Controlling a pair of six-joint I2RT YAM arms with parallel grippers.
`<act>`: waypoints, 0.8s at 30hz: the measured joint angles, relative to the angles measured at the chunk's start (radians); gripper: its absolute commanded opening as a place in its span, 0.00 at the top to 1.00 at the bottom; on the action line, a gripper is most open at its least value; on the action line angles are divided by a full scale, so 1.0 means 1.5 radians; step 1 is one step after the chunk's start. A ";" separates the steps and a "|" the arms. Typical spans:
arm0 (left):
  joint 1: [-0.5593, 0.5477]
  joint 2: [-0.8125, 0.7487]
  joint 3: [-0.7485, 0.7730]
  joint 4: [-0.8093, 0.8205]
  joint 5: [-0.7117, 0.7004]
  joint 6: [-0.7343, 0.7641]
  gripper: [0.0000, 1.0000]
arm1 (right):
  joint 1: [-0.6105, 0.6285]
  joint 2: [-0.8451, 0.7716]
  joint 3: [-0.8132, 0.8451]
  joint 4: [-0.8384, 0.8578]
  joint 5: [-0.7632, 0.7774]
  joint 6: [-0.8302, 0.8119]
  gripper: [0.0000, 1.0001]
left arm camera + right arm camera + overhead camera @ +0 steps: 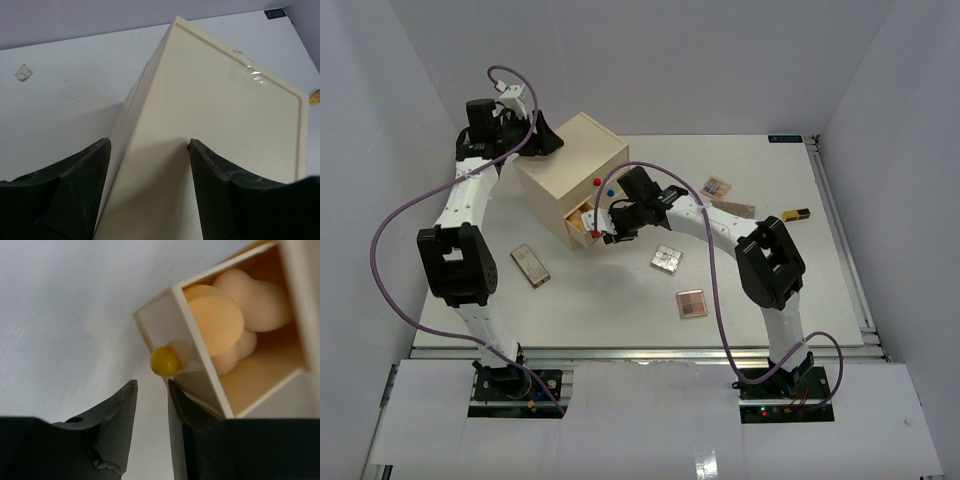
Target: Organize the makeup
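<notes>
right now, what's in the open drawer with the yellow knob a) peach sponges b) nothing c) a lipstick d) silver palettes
a, the right wrist view shows peach sponges piled inside the open drawer behind its yellow knob

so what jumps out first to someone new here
A cream wooden drawer chest stands toward the back of the white table, one drawer pulled out with peach egg-shaped sponges inside. The right gripper sits short of that drawer's yellow knob; flat square palettes lie scattered around it.
</notes>
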 measured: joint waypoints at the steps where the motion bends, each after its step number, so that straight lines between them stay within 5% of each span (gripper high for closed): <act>1: 0.001 -0.002 -0.007 0.009 0.004 -0.001 0.27 | 0.002 0.009 0.012 0.037 0.007 0.033 0.60; 7: 0.001 -0.016 -0.041 0.052 0.007 -0.003 0.27 | 0.004 0.046 0.065 0.204 0.067 0.223 0.55; 15: 0.001 -0.031 -0.076 0.096 0.002 -0.006 0.23 | 0.005 0.062 0.067 0.222 0.091 0.376 0.51; 24: -0.005 -0.037 -0.073 0.074 -0.031 -0.051 0.21 | -0.059 -0.029 -0.097 0.317 0.054 0.529 0.40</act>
